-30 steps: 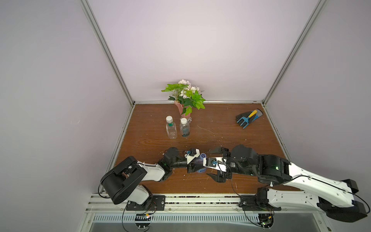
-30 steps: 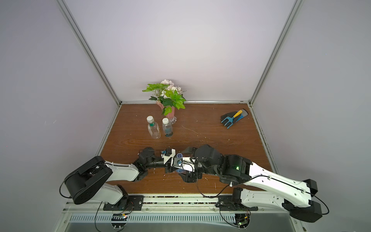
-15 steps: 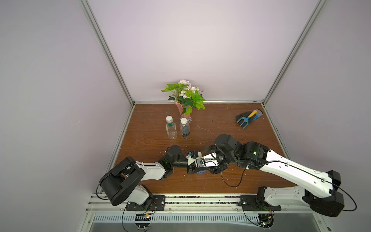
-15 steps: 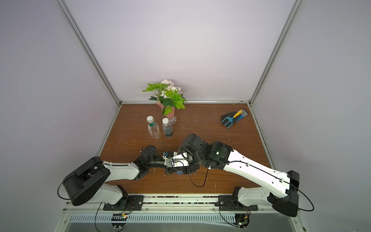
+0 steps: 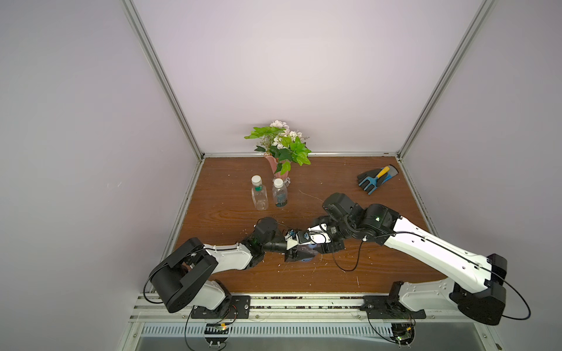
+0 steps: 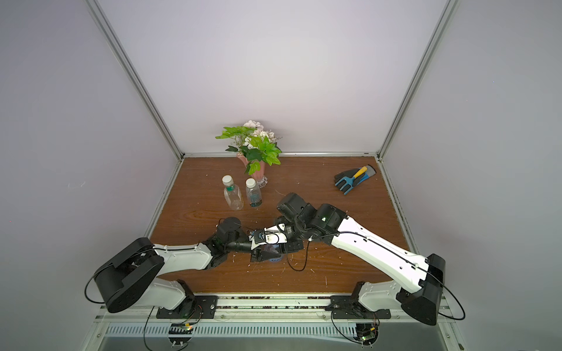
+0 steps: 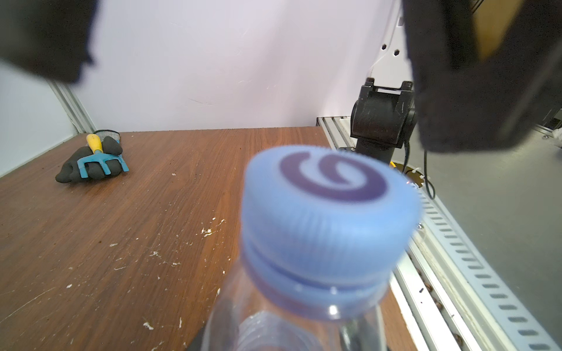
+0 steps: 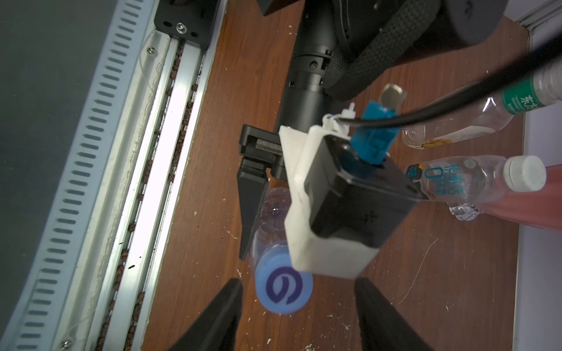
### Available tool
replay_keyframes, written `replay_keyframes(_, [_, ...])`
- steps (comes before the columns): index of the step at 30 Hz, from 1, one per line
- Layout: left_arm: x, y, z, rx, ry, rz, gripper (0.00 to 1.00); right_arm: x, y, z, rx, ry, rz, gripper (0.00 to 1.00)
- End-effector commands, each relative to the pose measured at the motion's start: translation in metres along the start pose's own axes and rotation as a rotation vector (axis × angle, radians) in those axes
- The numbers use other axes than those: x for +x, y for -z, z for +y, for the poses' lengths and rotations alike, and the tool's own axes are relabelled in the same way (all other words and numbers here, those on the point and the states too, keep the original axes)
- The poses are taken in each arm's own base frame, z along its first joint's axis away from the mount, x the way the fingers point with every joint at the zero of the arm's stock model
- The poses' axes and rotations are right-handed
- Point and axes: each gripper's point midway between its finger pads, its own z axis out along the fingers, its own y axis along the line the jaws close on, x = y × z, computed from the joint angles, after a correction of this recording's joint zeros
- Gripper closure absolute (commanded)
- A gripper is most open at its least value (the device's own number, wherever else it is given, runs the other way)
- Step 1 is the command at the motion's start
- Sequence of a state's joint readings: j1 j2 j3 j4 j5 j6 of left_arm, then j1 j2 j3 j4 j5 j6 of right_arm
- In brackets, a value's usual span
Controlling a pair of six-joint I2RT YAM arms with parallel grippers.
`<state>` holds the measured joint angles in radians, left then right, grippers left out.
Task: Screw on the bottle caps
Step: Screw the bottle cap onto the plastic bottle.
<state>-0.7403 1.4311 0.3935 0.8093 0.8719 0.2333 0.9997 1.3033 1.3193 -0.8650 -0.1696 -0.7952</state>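
A clear bottle [image 8: 270,212] stands near the table's front, and my left gripper [image 8: 273,218] is shut on its body. Only one left finger [image 8: 251,206] shows; the wrist camera hides the other. The blue cap [image 8: 284,293] with a swirl mark sits on the bottle's neck and fills the left wrist view as the cap [image 7: 331,209]. My right gripper [image 8: 297,282] hangs over it, open, its fingers [image 8: 231,304] on either side and clear of the cap. Further back stand a squarish bottle [image 5: 259,196] and a round bottle [image 5: 280,196], each with a white cap.
A pink vase of flowers [image 5: 281,170] stands at the back behind the two capped bottles. A dark glove with a small blue rake [image 5: 377,179] lies at the back right. A metal rail [image 5: 273,304] runs along the table's front edge, close to the held bottle.
My right arm has swung from beside the held bottle to above it, and its jaws have narrowed round the blue cap. The left arm has stayed put with the bottle.
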Motion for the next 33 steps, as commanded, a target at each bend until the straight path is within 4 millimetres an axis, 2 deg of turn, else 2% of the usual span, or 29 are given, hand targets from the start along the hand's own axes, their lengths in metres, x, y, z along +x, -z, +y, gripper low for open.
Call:
replay_keyframes(1, [0.012, -0.002, -0.007, 0.021, 0.032, 0.043, 0.47, -0.003, 0.002, 0.007, -0.028, -0.026, -0.033, 0.41])
replay_keyframes(10, [0.012, -0.001, -0.005, 0.011, 0.032, 0.047, 0.47, 0.001, -0.008, 0.009, -0.032, -0.054, -0.035, 0.58])
replay_keyframes(17, [0.013, -0.002, -0.004, 0.006, 0.038, 0.052, 0.47, 0.004, -0.01, 0.011, -0.025, -0.069, -0.03, 0.59])
replay_keyframes(20, [0.013, -0.002, -0.003, 0.003, 0.04, 0.054, 0.48, 0.006, -0.01, 0.012, -0.023, -0.078, -0.026, 0.63])
replay_keyframes(22, [0.014, -0.002, -0.003, -0.001, 0.041, 0.055, 0.47, 0.006, -0.01, 0.011, -0.016, -0.083, -0.031, 0.67])
replay_keyframes(30, [0.015, 0.0, 0.003, -0.044, 0.052, 0.057, 0.48, 0.007, -0.009, 0.005, 0.069, -0.182, -0.068, 0.97])
replay_keyframes(33, [0.014, 0.002, 0.007, -0.078, 0.054, 0.051, 0.48, 0.009, -0.009, -0.002, 0.118, -0.285, -0.082, 1.0])
